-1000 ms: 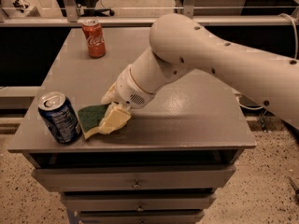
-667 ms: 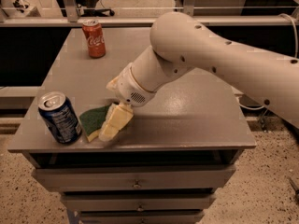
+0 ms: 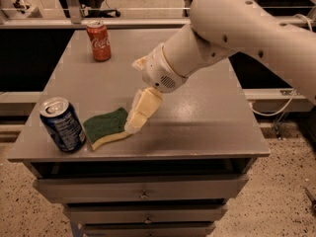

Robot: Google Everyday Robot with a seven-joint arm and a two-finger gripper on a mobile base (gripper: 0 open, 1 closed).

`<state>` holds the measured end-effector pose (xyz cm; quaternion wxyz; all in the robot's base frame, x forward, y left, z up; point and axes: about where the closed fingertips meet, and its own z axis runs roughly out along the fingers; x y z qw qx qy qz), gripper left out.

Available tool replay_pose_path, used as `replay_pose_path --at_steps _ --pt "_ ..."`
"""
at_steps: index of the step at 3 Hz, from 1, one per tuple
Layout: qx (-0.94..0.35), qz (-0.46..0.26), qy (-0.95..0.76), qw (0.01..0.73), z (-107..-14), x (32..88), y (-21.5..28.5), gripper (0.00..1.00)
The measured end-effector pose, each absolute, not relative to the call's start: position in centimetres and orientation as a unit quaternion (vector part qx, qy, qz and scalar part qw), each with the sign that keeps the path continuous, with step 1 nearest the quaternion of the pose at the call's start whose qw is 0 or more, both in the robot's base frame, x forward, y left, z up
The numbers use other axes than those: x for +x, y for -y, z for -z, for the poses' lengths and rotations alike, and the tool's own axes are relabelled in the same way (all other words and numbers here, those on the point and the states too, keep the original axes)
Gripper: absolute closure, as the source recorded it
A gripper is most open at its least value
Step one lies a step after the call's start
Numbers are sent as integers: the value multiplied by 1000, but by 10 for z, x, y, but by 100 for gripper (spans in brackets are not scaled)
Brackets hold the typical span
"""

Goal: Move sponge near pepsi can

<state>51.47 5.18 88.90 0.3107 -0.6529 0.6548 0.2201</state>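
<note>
The sponge (image 3: 104,127), dark green on top with a pale yellow base, lies flat on the grey table (image 3: 207,117) near the front left. The dark blue pepsi can (image 3: 62,125) stands upright just left of it, a small gap apart. My gripper (image 3: 137,98) hangs above and to the right of the sponge. Its pale lower finger (image 3: 143,110) points down, with its tip at the sponge's right edge. The jaws look spread and hold nothing.
A red Coca-Cola can (image 3: 98,41) stands at the back left of the table. The table's front edge runs just below the sponge and the pepsi can, with drawers (image 3: 143,189) under it. My big white arm (image 3: 237,28) spans the right side.
The gripper has lifted and drawn back to the right off the sponge. The sponge now lies free on the table beside the pepsi can.
</note>
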Motion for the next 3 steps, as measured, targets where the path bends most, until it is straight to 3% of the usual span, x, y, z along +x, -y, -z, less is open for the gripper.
replay_pose_path --at_steps 2,3 --pt "-604 -219 -661 388 -967 549 68 0" --pt "-604 -216 -655 399 -980 551 67 0"
